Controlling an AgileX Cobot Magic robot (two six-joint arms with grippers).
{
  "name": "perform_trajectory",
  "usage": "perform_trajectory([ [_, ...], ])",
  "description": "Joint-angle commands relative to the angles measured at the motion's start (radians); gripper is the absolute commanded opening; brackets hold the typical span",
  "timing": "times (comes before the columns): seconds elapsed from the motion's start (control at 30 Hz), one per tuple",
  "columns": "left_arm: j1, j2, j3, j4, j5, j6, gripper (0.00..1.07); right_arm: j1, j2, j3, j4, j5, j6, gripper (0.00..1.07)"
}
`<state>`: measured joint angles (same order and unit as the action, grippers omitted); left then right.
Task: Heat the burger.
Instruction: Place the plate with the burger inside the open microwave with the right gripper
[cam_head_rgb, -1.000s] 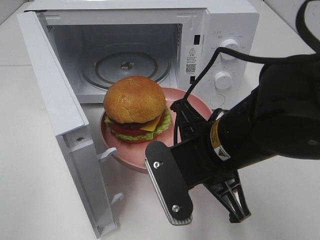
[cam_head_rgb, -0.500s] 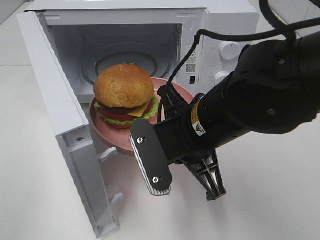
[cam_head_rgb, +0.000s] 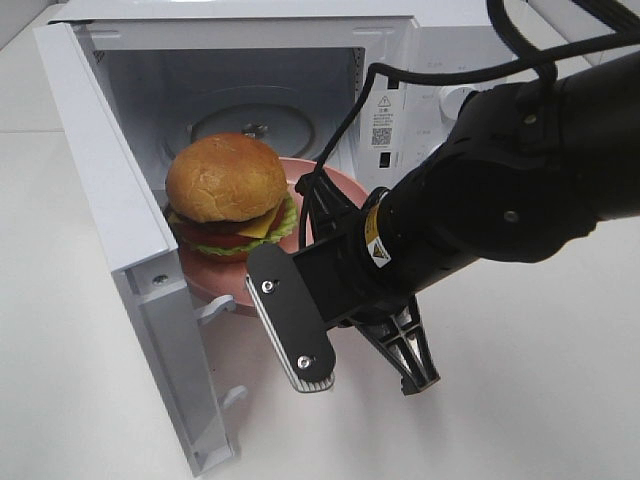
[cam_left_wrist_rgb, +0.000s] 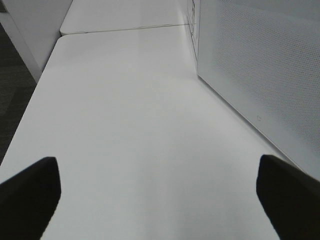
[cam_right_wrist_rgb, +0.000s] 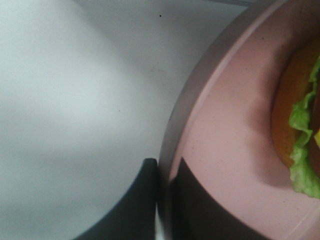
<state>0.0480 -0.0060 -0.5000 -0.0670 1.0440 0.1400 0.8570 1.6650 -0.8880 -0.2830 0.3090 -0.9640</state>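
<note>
Exterior high shows you the change since a second ago. The burger (cam_head_rgb: 228, 192) and its pink plate (cam_head_rgb: 205, 280) have travelled from over the tabletop (cam_head_rgb: 540, 400) toward the open microwave (cam_head_rgb: 440, 60). The plate's far edge now overlaps the cavity opening, short of the glass turntable (cam_head_rgb: 250, 125), and the right arm (cam_head_rgb: 520, 190) has followed them in.

That arm blocks your sight of the plate's near side and of the fingertips. Only the right wrist view shows the right end effector (cam_right_wrist_rgb: 164, 172), clamped tight with one finger on each side of the plate's rim. That view cuts the burger off, leaving some lettuce and a slice of bun.

The burger sits on the plate ahead of those fingertips, past a bare band of plate, not touching them.

Left wrist shows the left end effector (cam_left_wrist_rgb: 160, 192) spread fully wide and holding nothing, with only its two tips in frame.
</note>
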Motion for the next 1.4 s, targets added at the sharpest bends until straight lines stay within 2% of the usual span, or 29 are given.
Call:
perform_trajectory([
  [0.03, 0.003, -0.022, 0.003, -0.01, -0.011, 0.001, 1.01, -0.034, -0.01, -0.028, -0.001, -0.047, -0.02, 0.0],
  [0.7, 0.003, -0.021, 0.003, -0.01, -0.011, 0.002, 1.01, -0.054, 0.06, -0.152, 0.018, -0.004, -0.053, 0.0],
  [1.1, 0.003, -0.02, 0.003, -0.01, -0.011, 0.001, 1.01, -0.066, 0.072, -0.181, 0.02, 0.015, -0.096, 0.0],
  [1.4, 0.003, -0.02, 0.003, -0.01, -0.011, 0.001, 1.01, -0.086, 0.125, -0.269, 0.036, 0.053, -0.104, 0.0],
])
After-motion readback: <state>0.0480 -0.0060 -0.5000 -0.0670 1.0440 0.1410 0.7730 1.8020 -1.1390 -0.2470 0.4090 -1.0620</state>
